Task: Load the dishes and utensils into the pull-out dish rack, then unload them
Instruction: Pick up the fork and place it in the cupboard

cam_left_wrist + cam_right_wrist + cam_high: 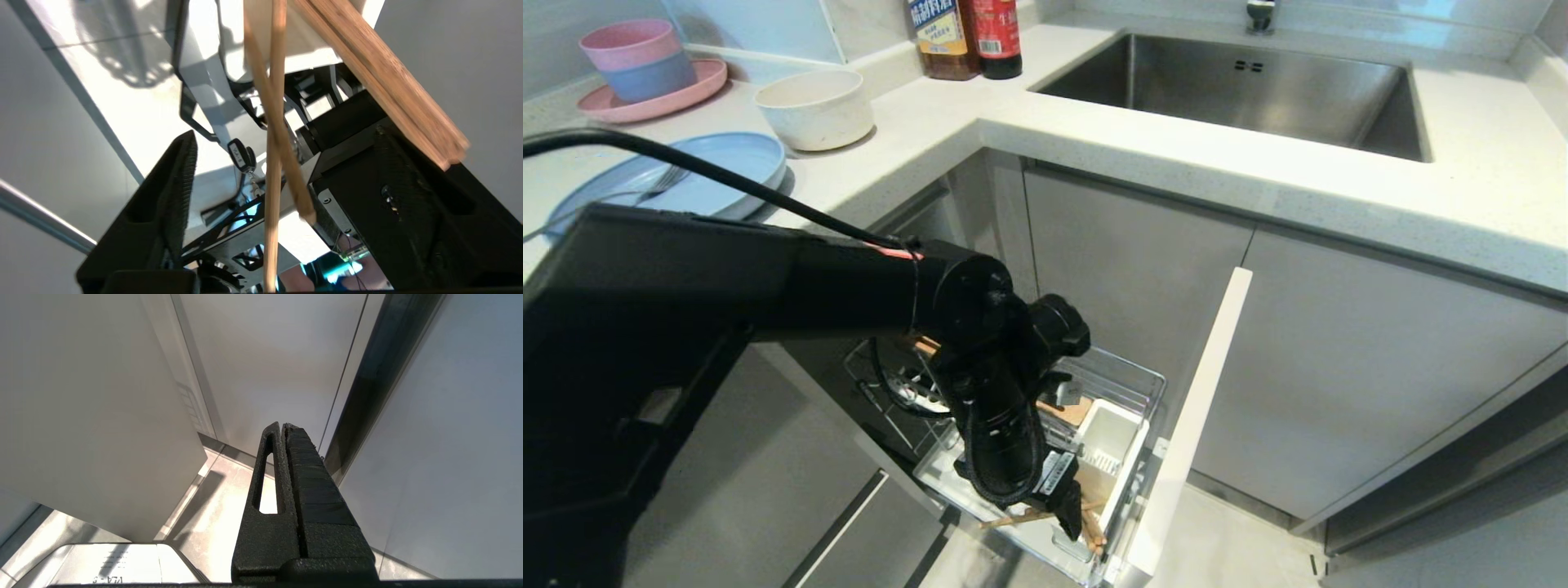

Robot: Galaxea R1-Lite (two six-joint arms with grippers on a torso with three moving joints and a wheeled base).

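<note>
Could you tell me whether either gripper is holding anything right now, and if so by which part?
Nothing is held. The left gripper is open, the chopsticks loose between its fingers; the right gripper is shut and empty.

Even daylight fills the head view; the countertop glares pale toward 2 o'clock, and straight edges bow near the frame's rim. In the left wrist view the floor burns out white at 11 o'clock under a lacy shadow, and the near chopsticks blur. The right wrist view is unevenly lit.
</note>
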